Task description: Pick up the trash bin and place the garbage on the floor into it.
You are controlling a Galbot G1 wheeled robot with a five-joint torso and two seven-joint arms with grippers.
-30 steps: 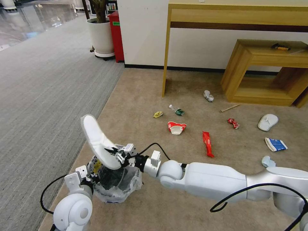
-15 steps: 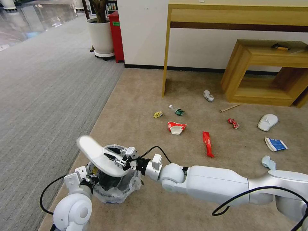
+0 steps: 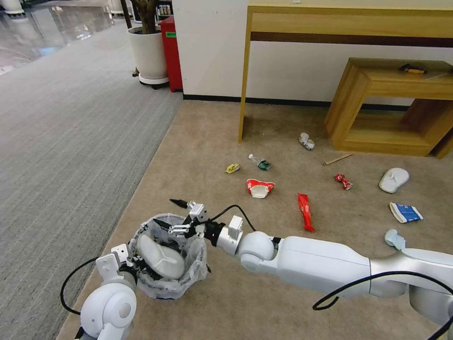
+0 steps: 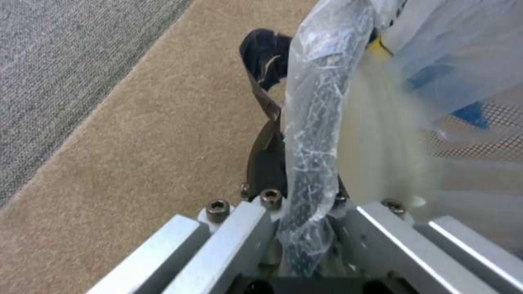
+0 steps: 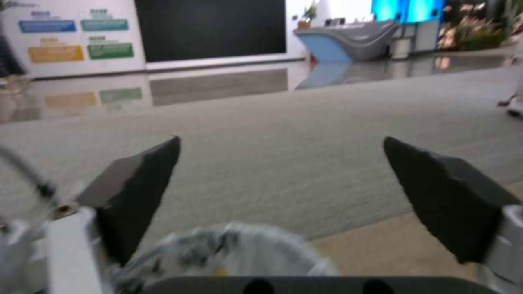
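White slipper (image 3: 160,257) lies inside trash bin (image 3: 196,264), L gripper (image 3: 133,260) fingers clamped on bin rim; R gripper (image 3: 166,213) just above rim w/ fingers apart; more garbage (image 3: 306,211) on floor (image 3: 212,141)

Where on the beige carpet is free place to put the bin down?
Bare carpet lies between the trash bin and the crushed cup, and beside the desk leg. It is mostly open from the red wrapper to the slipper.

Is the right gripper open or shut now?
Open: right gripper has its fingers spread, nothing between them; the white slipper lies inside the trash bin.
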